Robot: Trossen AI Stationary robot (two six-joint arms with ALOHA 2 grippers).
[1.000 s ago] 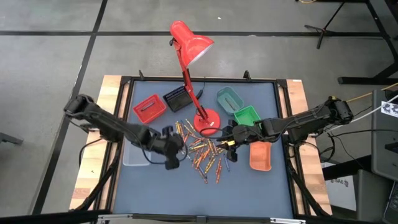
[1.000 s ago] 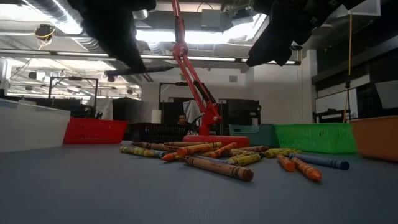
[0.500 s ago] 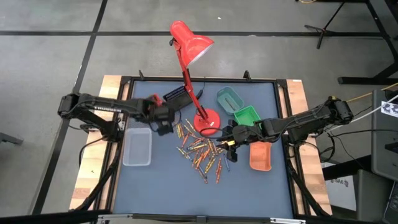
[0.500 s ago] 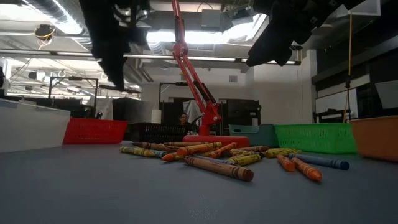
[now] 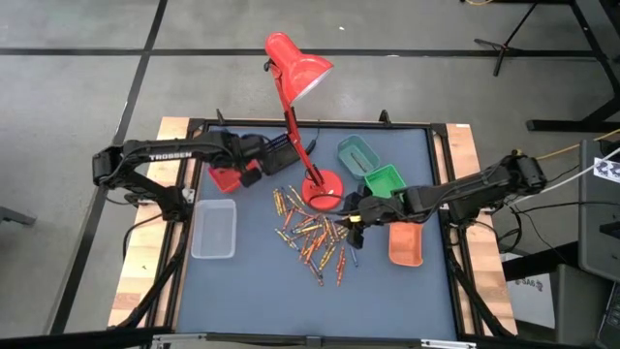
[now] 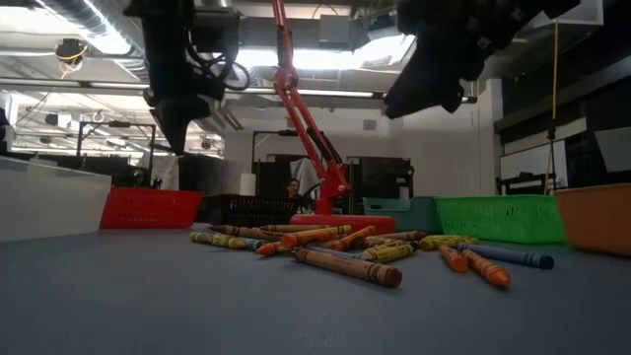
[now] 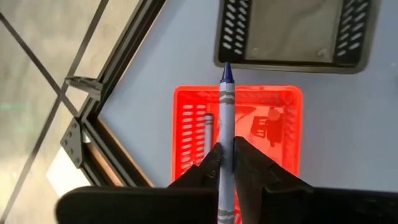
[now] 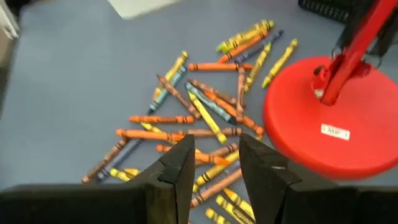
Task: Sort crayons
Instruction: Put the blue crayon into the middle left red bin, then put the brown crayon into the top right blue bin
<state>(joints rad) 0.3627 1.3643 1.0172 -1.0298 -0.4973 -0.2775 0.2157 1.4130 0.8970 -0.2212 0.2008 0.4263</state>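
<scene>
At the table's ten o'clock, the left gripper [image 7: 225, 163] pinches a blue crayon [image 7: 226, 124] over the red tray [image 7: 186, 112] for dropping, while the right gripper [image 8: 216, 157] hangs parted and empty above the crayon pile [image 5: 312, 235] near centre.

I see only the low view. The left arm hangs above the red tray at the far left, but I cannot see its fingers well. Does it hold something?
Observer: Yes. The left gripper pinches a blue crayon, tip pointing forward, directly over the red tray.
Operator: Is that tray empty?
Observer: No. The left wrist view shows one grey-looking crayon already lying inside it.
Operator: And the right arm?
Observer: The right gripper is open and empty, above the crayon pile, close to the red lamp base.
</scene>
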